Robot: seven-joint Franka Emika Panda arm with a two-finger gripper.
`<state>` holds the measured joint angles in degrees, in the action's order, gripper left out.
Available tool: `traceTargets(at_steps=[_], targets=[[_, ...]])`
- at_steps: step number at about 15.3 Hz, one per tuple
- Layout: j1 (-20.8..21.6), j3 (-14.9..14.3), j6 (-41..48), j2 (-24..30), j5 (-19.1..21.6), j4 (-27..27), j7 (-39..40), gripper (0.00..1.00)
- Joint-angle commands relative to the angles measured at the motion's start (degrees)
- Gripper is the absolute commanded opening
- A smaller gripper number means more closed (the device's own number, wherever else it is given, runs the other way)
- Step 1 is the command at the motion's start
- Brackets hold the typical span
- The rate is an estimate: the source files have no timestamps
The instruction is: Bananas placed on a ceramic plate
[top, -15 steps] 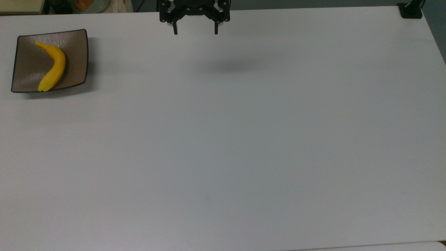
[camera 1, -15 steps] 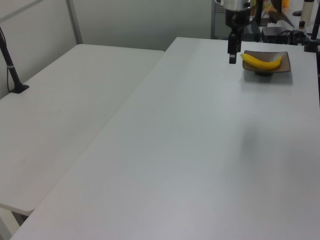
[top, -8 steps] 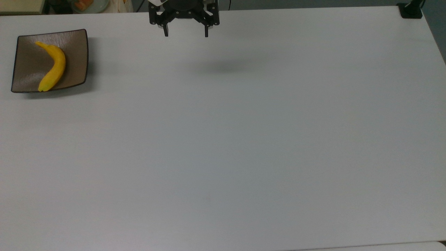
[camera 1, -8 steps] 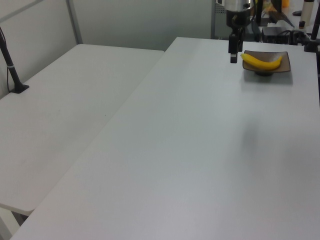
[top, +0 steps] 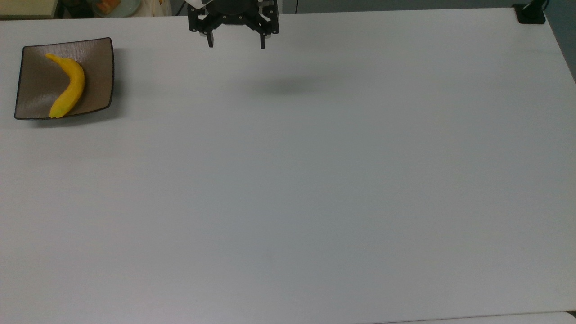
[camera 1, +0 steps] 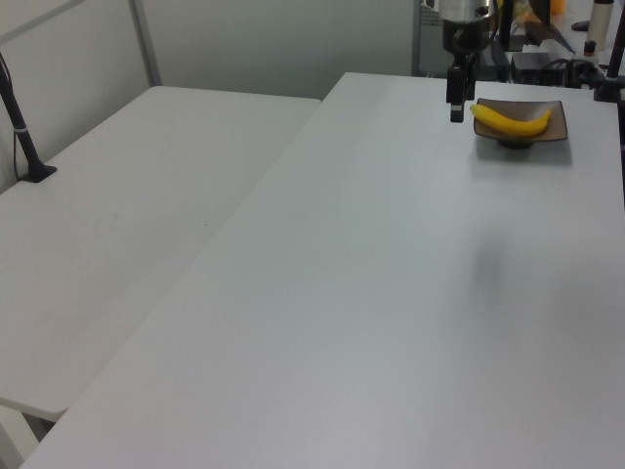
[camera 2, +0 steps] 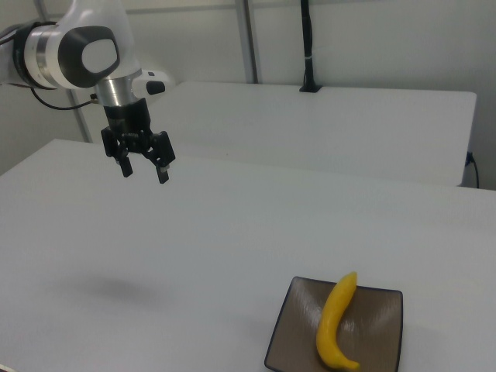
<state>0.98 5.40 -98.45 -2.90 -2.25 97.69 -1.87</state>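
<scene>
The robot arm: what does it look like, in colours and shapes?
The arm has rounded white shells with a grey round joint cap and a silver wrist ring. A thin black cable runs beside it. The gripper is black and angular, with two short black fingers.

We take this for a robotics lab, bare white worktable [top: 315, 180], a second white table [camera 2: 325, 124] at our twelve o'clock, black camera post [camera 1: 20, 127], white robot arm [camera 2: 77, 54].
</scene>
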Motion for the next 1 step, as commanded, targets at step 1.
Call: traceTargets(at_steps=[1], targets=[[1.30, -1.18, -0.42, 0.18, -0.04, 0.49, 0.55, 1.00]])
